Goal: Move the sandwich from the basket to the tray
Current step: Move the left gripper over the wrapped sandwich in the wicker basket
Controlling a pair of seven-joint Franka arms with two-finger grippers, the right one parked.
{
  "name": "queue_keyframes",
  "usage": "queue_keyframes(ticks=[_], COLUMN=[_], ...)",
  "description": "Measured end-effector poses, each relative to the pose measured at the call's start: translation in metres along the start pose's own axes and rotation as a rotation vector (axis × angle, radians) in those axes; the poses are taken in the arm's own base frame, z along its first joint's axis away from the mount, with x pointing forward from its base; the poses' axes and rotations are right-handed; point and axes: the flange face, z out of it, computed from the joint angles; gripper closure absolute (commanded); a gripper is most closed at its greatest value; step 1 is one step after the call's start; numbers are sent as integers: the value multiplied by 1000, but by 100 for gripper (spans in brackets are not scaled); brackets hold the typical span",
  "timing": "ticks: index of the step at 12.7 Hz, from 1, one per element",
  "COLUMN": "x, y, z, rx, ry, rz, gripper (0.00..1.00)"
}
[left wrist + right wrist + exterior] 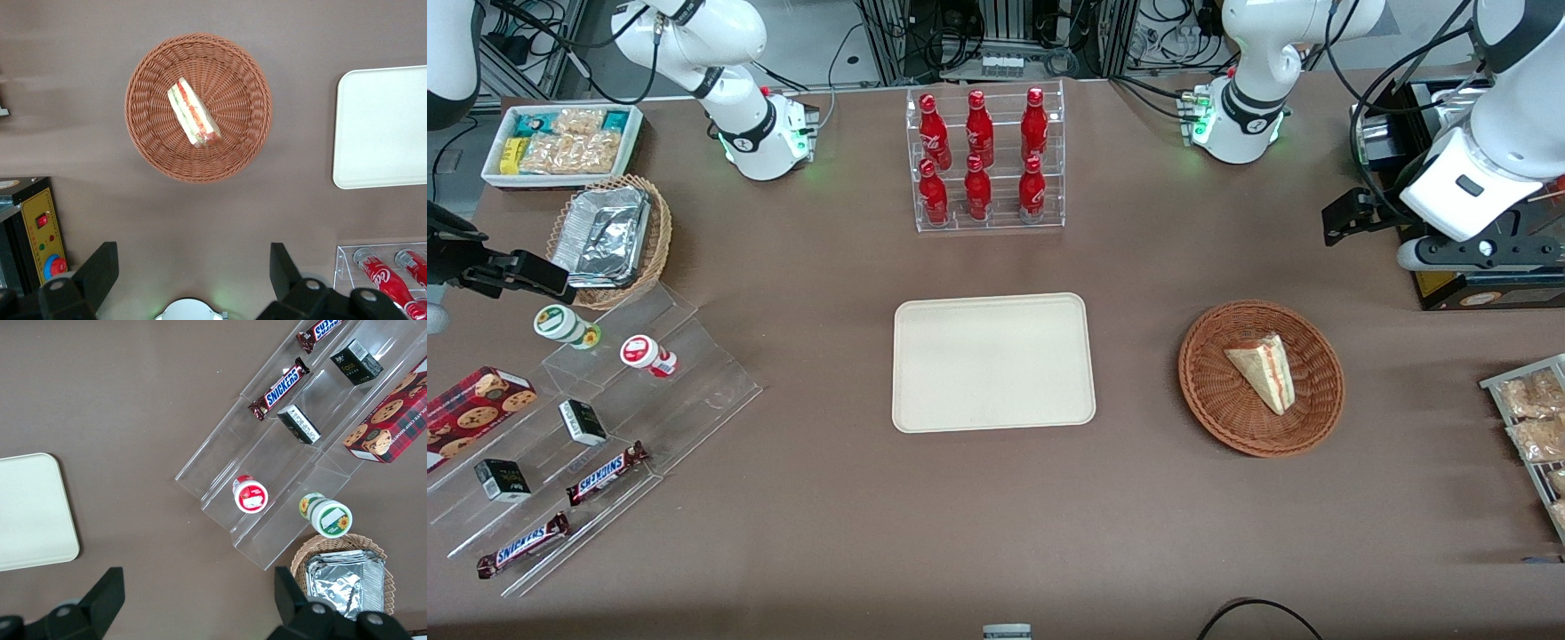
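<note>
The sandwich (1263, 371), a pale bread wedge with red, orange and green filling along its cut edge, lies in the round reddish-brown wicker basket (1209, 391). Both also show in the left wrist view: the sandwich (193, 113) in the basket (150, 80). The cream-beige tray (992, 362) sits bare at the table's middle, beside the basket; its corner shows in the left wrist view (383, 127). My left gripper (1485, 253) hangs high above the table, farther from the front camera than the basket, toward the working arm's end. It is open and empty (192, 260), fingers wide apart.
A clear rack of red bottles (987, 160) stands farther back than the tray. A black and yellow box (1485, 284) sits under the left gripper. Snack packets on a rack (1534, 427) lie at the working arm's end. A clear stepped stand with snacks (605, 427) is toward the parked arm's end.
</note>
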Motion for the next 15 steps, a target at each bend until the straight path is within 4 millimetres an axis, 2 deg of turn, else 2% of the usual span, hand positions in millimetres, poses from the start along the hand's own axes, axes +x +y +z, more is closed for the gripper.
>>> queue_keyframes(ticks=[4,6,9,15], x=[2,8,20,36], y=[2,3,4,2], z=[4,20,60,154], rx=[0,0,1,38], ry=[4,1,-21,-20], rz=[4,8,9,24], gripper=[0,0,0,0])
